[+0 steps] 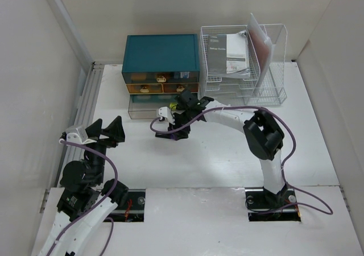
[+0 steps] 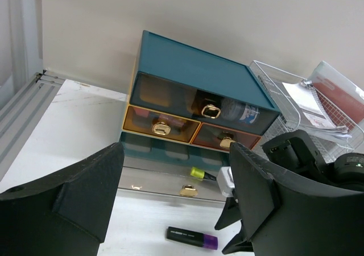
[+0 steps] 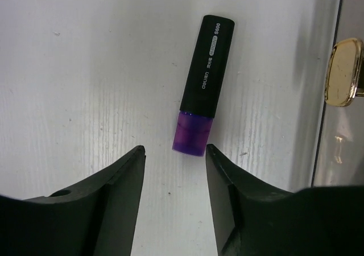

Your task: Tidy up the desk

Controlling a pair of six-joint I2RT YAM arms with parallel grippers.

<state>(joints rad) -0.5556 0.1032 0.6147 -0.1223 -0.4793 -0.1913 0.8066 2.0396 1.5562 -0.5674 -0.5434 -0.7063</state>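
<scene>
Right wrist view: right gripper [image 3: 175,151], fingers apart, just above black highlighter pen with purple cap [image 3: 206,85] on white worktop [image 3: 85,68] by teal drawer unit [image 1: 161,54]. Top view partly hides the pen under that arm. Near left, left gripper [image 2: 176,151] wide apart, empty.

Plain white walls [image 1: 34,51] enclose a white table [image 1: 216,159] under even light.

Fixed overhead view, both wrist cameras sharing highlighter [image 3: 205,85]
</scene>
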